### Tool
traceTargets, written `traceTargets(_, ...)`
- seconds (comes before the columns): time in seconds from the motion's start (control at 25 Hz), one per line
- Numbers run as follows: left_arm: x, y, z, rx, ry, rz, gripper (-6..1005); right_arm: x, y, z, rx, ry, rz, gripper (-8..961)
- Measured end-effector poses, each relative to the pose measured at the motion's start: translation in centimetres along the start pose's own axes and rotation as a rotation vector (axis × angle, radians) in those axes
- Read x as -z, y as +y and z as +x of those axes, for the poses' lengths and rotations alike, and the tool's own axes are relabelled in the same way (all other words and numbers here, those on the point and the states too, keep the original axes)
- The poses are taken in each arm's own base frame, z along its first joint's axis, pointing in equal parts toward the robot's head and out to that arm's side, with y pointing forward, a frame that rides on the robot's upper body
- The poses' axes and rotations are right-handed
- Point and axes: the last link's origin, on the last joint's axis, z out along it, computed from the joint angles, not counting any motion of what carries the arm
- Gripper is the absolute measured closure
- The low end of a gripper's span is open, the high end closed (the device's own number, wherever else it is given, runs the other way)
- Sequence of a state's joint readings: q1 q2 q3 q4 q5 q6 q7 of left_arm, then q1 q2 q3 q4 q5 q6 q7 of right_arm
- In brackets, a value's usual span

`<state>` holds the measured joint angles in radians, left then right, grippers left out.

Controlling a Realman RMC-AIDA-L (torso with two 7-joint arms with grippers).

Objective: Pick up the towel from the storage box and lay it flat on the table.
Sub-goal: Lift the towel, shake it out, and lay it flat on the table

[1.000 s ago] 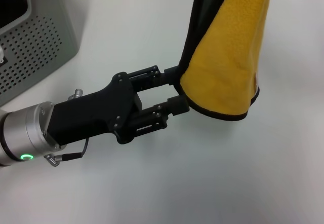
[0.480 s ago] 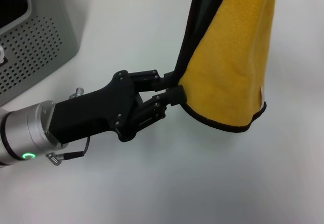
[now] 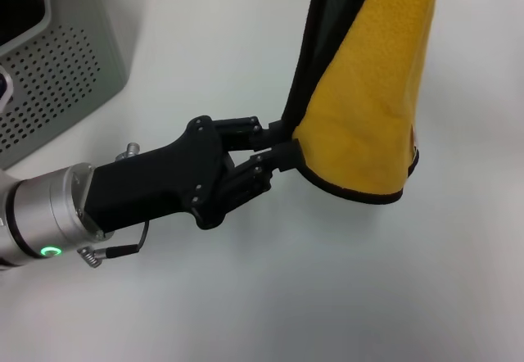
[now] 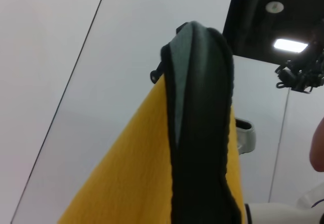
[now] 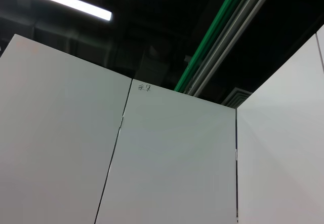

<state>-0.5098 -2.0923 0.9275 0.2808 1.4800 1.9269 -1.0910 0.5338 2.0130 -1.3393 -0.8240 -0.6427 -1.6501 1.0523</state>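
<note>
Above the surface (image 3: 344, 296), well right of the box (image 3: 57, 67), towel (image 3: 368, 108) hangs from out-of-frame top, left claw (image 3: 282, 145) closing on its lower corner, presumably to spread it flat; right claw unseen.

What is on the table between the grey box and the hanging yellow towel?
Nothing lies there. In the head view, the white table is bare between the storage box and the hanging towel. Nearer the camera, the left gripper is closing on the towel's lower corner.
</note>
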Motion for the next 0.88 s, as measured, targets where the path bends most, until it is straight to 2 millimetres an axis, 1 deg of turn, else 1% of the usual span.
traceTargets(0.4, 0.0, -0.3, -0.3, 0.016, -0.012, 0.021, 821, -0.1, 0.1, 0.1, -0.005, 0.001, -0.005, 937)
traceTargets(0.64, 0.0, -0.2, -0.3, 0.017, -0.012, 0.02, 944, 0.2, 0.1, 0.4, -0.018, 0.008, 0.006, 937)
traceTargets(0.68, 0.0, -0.2, -0.3, 0.018, -0.008, 0.023, 949, 0.4, 0.1, 0.6, -0.023, 0.013, 0.011, 937)
traceTargets(0.76, 0.4, -0.1, 0.0, 0.025, 0.013, 0.034, 958, 0.9, 0.1, 0.9, -0.035, 0.032, 0.023, 937)
traceTargets(0.88, 1.9, 0.0, 1.1, 0.025, 0.067, 0.06, 971, 2.1, -0.1, 1.3, -0.047, 0.087, 0.056, 936)
